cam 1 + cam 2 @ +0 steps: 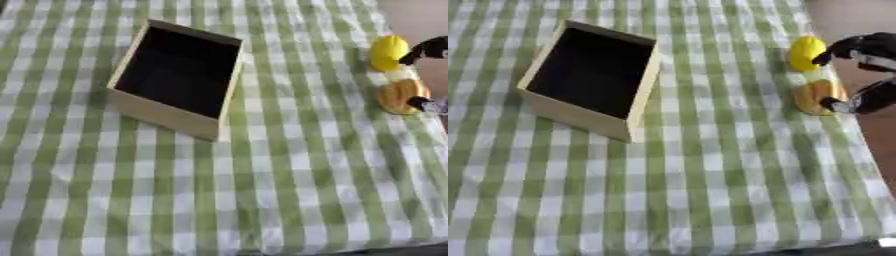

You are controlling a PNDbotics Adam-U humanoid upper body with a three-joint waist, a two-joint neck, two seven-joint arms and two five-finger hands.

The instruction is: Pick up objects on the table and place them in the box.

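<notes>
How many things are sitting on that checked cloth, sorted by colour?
Yellow: 1, the yellow object near the cloth's right edge.
Orange-brown: 1, the orange-brown object just below it, by the right hand.
Pale wood: 1, the open box, dark inside with nothing visible in it.
Total: 3 things on the green and white checked cloth.

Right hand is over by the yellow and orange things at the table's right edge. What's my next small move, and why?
Probably close the right hand on the orange object. Its fingers reach the yellow object above and the orange one below, apparently gripping neither. The box stands open to the left, and nothing shows inside its dark interior.
</notes>
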